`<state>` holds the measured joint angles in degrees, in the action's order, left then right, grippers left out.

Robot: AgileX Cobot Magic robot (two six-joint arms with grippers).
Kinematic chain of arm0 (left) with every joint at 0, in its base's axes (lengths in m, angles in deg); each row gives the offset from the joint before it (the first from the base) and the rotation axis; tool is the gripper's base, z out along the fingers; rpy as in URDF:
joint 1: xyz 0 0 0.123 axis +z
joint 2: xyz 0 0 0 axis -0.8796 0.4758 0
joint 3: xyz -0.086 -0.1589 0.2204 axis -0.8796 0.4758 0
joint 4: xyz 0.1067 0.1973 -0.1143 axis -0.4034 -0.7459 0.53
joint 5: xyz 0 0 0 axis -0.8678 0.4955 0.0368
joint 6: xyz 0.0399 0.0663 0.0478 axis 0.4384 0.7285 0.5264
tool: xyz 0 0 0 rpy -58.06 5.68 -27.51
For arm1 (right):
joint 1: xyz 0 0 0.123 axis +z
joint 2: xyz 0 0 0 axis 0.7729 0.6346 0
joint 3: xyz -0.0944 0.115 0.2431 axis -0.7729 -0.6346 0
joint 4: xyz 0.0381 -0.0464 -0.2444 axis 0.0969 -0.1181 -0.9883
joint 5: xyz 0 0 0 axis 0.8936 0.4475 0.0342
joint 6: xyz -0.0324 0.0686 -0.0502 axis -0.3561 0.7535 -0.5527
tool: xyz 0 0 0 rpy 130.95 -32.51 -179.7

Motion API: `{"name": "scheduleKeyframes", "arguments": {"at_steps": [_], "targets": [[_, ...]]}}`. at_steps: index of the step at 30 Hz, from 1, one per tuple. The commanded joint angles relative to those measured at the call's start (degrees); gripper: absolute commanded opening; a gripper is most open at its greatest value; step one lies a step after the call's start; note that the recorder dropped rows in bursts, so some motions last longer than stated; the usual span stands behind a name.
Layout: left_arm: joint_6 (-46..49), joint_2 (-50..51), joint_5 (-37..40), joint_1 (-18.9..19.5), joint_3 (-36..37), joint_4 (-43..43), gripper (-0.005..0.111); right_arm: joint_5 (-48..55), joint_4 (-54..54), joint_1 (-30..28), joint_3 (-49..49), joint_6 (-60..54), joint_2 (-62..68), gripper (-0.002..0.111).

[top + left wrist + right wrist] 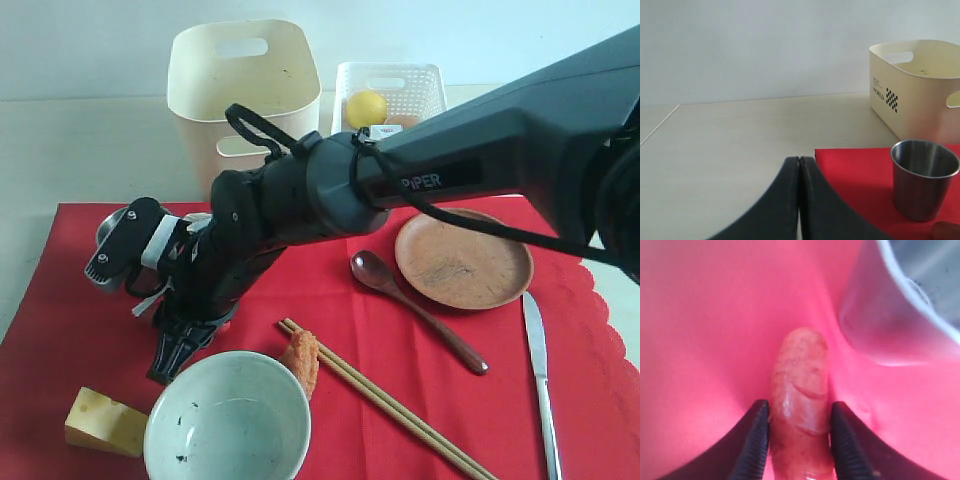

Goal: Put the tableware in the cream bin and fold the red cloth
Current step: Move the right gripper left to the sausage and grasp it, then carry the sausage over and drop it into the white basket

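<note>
Exterior: large bright red cloth [60,300] lies spread flat on the table, unfolded, tableware on it. Dark right arm [480,150] reaches across to the left side. Tall cream plastic bin [245,85] stands behind the cloth, short white lattice basket [425,90] beside it. On the cloth: pale grey-white bowl [228,420] at the near edge, round brown plate [463,260], silver table knife [538,370], wooden chopsticks [385,400], dark wooden spoon [372,270], yellow cheese wedge [103,420]. Right gripper [168,372] points down just left of the bowl; what it pinches is hidden here. Right wrist only: its jaws press both sides of a reddish-brown sausage [800,370] lying on the cloth beside the steel cup. Left wrist only: left gripper [799,162] fingers pressed together, holding nothing, and the steel cup [924,177] upright on the cloth corner near the bin.
</note>
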<state>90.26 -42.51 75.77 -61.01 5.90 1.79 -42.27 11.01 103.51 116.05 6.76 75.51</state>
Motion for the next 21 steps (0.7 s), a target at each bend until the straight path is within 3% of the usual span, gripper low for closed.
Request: {"name": "scheduleKeyframes", "arguments": {"at_steps": [1,9,14,21], "targets": [[-0.3,-0.4,-0.4,0.1,0.0,-0.2,0.0,1.2,-0.7,0.2,0.4,0.5,-1.0,0.0],[-0.3,-0.4,-0.4,0.1,0.0,-0.2,0.0,6.5,-0.5,0.4,0.4,0.5,-11.5,0.0],[-0.3,-0.4,-0.4,0.1,0.0,-0.2,0.0,7.5,-7.3,-0.8,0.4,4.5,-19.9,0.0],[-0.3,-0.4,-0.4,0.1,0.0,-0.2,0.0,7.2,-17.4,-11.2,0.4,16.8,-26.4,0.0]]}}
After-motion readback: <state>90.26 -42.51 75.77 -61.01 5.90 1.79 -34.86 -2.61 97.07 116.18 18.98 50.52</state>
